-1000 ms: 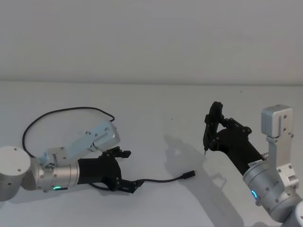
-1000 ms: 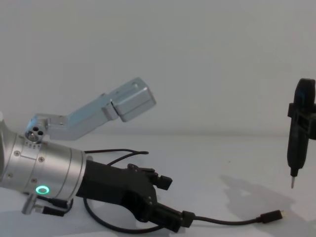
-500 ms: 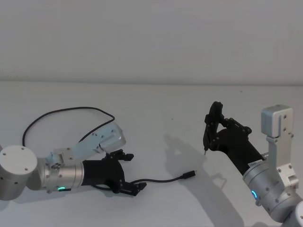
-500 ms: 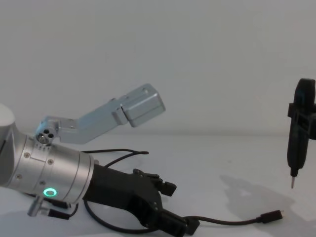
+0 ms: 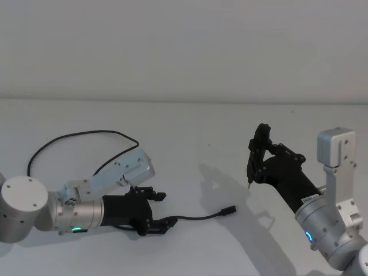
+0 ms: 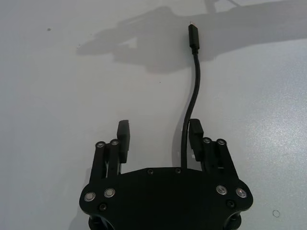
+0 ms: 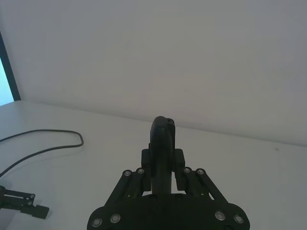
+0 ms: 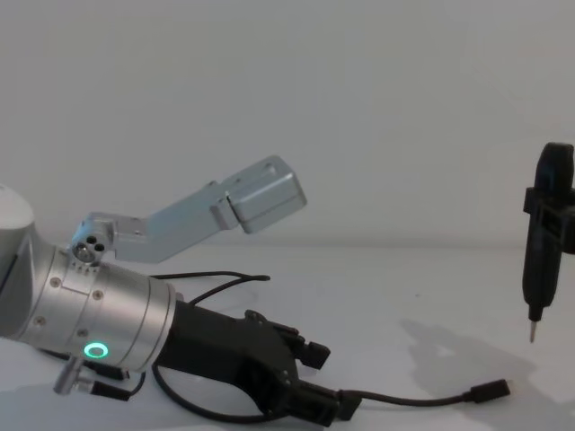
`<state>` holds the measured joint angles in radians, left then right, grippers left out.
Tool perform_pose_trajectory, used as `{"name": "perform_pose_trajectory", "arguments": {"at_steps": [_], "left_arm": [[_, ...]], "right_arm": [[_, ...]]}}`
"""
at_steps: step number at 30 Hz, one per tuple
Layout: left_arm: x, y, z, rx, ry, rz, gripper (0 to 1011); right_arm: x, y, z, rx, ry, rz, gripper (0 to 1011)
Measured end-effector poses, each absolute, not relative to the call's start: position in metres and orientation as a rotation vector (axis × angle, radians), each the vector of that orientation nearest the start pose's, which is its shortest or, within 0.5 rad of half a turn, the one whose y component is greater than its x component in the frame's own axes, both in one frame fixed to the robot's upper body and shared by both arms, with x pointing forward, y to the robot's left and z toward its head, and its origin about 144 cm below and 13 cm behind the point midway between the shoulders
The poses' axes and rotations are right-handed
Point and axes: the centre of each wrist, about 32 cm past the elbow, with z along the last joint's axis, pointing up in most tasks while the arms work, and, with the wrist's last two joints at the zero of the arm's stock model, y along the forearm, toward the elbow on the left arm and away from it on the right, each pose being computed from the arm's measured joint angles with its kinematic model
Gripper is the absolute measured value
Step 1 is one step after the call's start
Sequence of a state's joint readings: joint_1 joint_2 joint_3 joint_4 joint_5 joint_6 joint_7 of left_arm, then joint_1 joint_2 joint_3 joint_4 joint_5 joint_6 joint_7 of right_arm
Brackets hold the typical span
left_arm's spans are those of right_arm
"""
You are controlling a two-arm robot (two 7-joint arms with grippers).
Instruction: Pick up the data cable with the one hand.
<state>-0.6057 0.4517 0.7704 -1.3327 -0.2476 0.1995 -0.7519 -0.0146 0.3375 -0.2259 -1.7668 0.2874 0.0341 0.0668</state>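
The left arm has slid a bit further toward the middle of the chest view and dropped lower since a second ago. The free plug point(image 5: 230, 209) has been nudged only slightly.

Right now the left gripper point(image 6: 159, 132) sits low over the table point(image 5: 190, 132) in the lower left of the head view, jaws spread wide with nothing clamped. The data cable point(image 6: 196, 72) runs straight between them. It's way off centre though, lying right along the inside of one of the fingers point(image 6: 195, 136), with a big gap to the other. From there it runs out to the plug at lower centre of the head view, and the rest loops back through the left half of the frame.

The right gripper point(image 7: 163, 160) is parked up at the right, closed on the pen-like tool point(image 8: 544, 242), well clear of the cable.

Handling-wise, I'd guess this thing is super light and floppy, so both ends will just droop once it's lifted. It's also thin and probably slick, so the pads have to close all the way. The straight stretch behind the plug looks like the best spot to grab.
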Motion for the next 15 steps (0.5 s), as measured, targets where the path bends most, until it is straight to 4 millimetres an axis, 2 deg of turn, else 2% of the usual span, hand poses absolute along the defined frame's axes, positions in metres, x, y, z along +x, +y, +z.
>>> {"name": "perform_pose_trajectory", "arguments": {"at_steps": [6,15], "left_arm": [[0.5651,0.1921,1.2132,0.503,-0.121,0.324,650],[0.5652,0.1917,1.2132,0.505,-0.12,0.324,590]], "right_arm": [[0.4433,-0.2371,1.1887,0.026,-0.075,-1.229,275],[0.4433,-0.2371,1.1887,0.026,-0.075,-1.229,274]]}}
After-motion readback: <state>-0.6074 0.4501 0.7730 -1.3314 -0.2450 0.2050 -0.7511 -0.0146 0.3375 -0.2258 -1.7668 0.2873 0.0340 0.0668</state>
